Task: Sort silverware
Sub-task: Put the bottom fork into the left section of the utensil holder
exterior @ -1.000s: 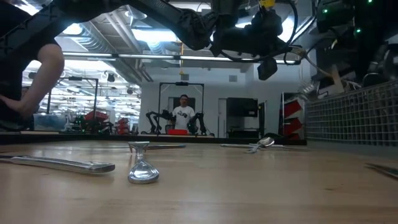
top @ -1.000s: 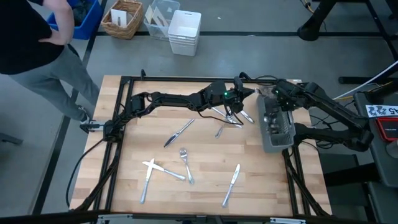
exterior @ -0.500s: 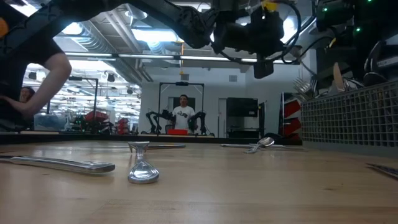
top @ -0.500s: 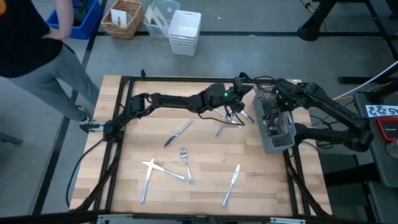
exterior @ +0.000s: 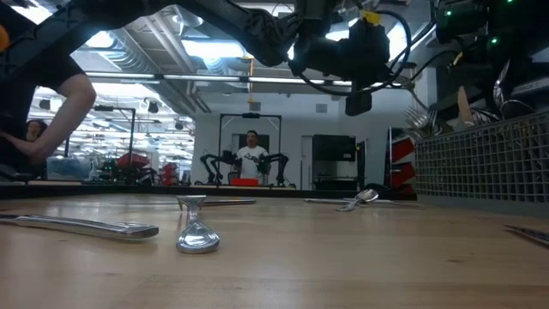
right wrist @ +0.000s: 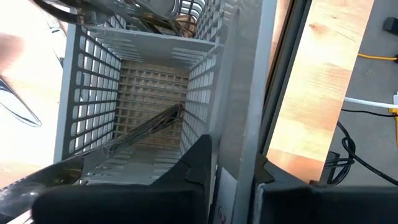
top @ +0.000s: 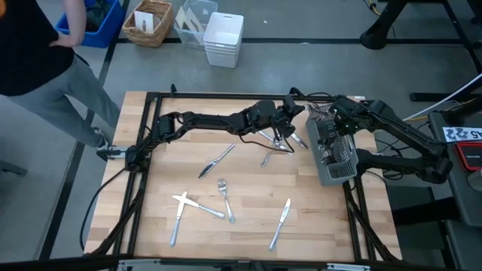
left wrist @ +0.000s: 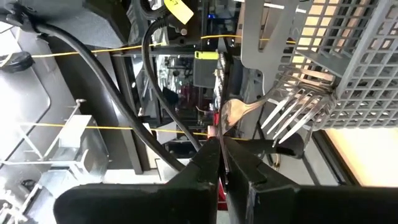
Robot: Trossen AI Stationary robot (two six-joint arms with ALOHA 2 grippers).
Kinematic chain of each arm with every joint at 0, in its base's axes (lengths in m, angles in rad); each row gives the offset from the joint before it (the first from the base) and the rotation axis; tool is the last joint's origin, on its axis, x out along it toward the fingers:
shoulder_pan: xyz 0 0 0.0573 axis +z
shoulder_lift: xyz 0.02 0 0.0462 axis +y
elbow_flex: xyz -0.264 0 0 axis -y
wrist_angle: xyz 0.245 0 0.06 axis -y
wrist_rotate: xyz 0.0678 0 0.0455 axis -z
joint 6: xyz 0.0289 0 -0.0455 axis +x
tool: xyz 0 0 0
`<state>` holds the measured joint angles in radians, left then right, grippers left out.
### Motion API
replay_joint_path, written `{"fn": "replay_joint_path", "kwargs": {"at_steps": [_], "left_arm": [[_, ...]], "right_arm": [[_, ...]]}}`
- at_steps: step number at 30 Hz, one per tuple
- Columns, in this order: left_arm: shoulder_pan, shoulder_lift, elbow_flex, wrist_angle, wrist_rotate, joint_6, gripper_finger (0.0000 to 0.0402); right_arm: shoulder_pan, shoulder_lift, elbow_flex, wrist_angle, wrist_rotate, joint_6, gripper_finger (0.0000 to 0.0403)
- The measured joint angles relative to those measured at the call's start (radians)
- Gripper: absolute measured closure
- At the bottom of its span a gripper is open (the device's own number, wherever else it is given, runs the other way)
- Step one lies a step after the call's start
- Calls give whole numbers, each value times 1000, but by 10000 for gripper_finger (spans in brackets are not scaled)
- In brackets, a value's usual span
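Note:
The dark wire-mesh caddy (top: 337, 154) stands at the table's far right with fork tines (left wrist: 298, 112) sticking out over its rim. My left gripper (top: 292, 113) reaches level across the far side, just left of the caddy's rim, and is shut on a spoon (left wrist: 231, 115). My right gripper (top: 334, 113) points down at the caddy's far end and is shut on its wall. A knife (right wrist: 149, 124) lies inside one compartment. Loose silverware lies flat on the wood: a small pile (top: 280, 141), a knife (top: 217, 160), a spoon (top: 225, 197), crossed pieces (top: 184, 205), and a knife (top: 280, 223). My left gripper (left wrist: 219, 146) pinches the spoon's rounded end (left wrist: 222, 132) between its two fingertips, coming level from the table's left. The spoon runs on away from the fingers, clear of the table, and its slim shank (left wrist: 264, 98) reaches the caddy's rim beside the fork tines. My right gripper (right wrist: 230, 168) comes from above, pointing down. One finger (right wrist: 196, 165) is inside the caddy and the other (right wrist: 264, 180) outside, with the caddy's side wall (right wrist: 239, 124) between them. The caddy's base stays on the table.
A black frame (top: 151, 135) runs round the tabletop. A person (top: 45, 68) stands beyond the far left corner. A white bin (top: 224, 38) and a basket (top: 148, 22) sit on the floor past the far edge. Bare wood lies in the table's middle and near right.
My left gripper has rolled about its own line while staying in place beside the caddy's rim. The caddy's far end has shifted a little toward the table's left, and fork tines and a handle now show above its rim in the low view.

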<state>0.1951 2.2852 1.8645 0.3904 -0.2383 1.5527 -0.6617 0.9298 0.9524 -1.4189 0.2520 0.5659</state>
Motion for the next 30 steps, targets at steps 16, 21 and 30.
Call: {"fn": "replay_joint_path", "kwargs": {"at_steps": [16, 21, 30], "left_arm": [[-1, 3, -3, 12, 10, 138, 401], [-1, 3, -3, 13, 11, 133, 401], [-6, 3, -3, -34, 45, 131, 402]], "right_arm": [[1, -10, 116, -13, 1, 5, 358], [1, -10, 116, -23, -10, 5, 358], [0, -11, 75, -14, -57, 3, 358]]}}
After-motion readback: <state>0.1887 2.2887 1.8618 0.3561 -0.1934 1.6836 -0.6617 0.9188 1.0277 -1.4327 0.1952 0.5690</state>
